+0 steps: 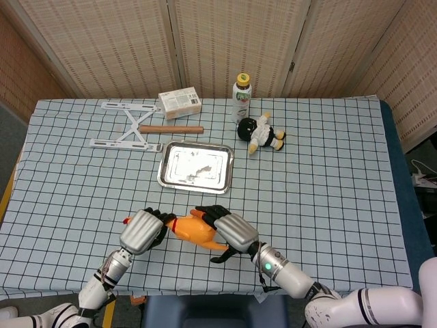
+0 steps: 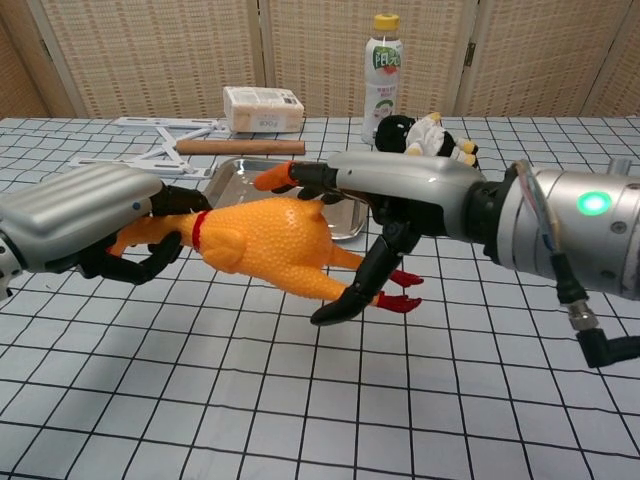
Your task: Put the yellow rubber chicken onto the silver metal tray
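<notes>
The yellow rubber chicken (image 1: 193, 230) (image 2: 265, 245) hangs just above the checked cloth near the table's front edge. My left hand (image 1: 142, 231) (image 2: 80, 215) grips it by the neck, beside its red collar. Just right of its body is my right hand (image 1: 235, 232) (image 2: 400, 190), fingers spread and loose around the tail and red feet, gripping nothing. The silver metal tray (image 1: 196, 164) (image 2: 228, 175) lies empty, a little farther back than the chicken.
Behind the tray are a wooden stick (image 1: 171, 128), a white folding stand (image 1: 126, 126) and a small box (image 1: 180, 102). A bottle (image 1: 242, 89) and a black-and-white plush toy (image 1: 261, 133) sit at the back right.
</notes>
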